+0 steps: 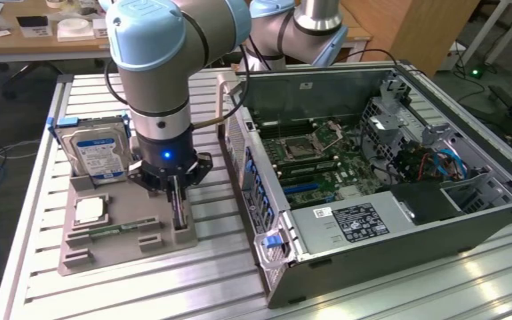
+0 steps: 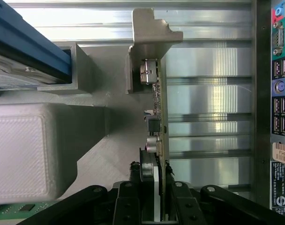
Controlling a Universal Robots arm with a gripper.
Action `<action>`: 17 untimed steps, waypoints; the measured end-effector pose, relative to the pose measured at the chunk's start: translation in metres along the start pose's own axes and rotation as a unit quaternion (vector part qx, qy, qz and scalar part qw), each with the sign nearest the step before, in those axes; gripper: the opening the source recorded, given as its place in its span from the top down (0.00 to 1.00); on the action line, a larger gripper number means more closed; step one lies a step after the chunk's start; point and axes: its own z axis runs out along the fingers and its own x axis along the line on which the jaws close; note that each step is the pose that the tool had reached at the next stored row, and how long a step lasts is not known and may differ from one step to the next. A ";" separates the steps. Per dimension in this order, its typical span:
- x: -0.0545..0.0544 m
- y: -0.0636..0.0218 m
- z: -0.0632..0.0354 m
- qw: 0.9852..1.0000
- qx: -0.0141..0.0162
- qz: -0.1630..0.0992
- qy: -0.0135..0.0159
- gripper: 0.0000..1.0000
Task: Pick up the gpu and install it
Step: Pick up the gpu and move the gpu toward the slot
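Observation:
The gpu (image 1: 179,212) is a thin black card standing on edge in a slot of the grey holder tray (image 1: 83,257). The gripper (image 1: 175,195) comes straight down over it, and its black fingers (image 2: 132,190) press the card from both sides. In the wrist view the gpu (image 2: 160,117) appears edge-on, with small connectors on one face and its silvery end bracket (image 2: 152,33) at the far end. The gripper (image 2: 152,176) is shut on the card's near end. The card's lower edge still looks seated in the holder.
The tray also holds an upright blue-labelled hard drive (image 1: 96,150), a square processor (image 1: 91,210) and a green memory stick (image 1: 118,229). The open computer case (image 1: 372,167) lies close on the exterior view's right; its rear ports (image 2: 279,93) face the tray. The table top is ribbed aluminium.

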 end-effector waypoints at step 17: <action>0.000 0.0025 -0.0614 1.000 -0.001 0.000 0.000 0.72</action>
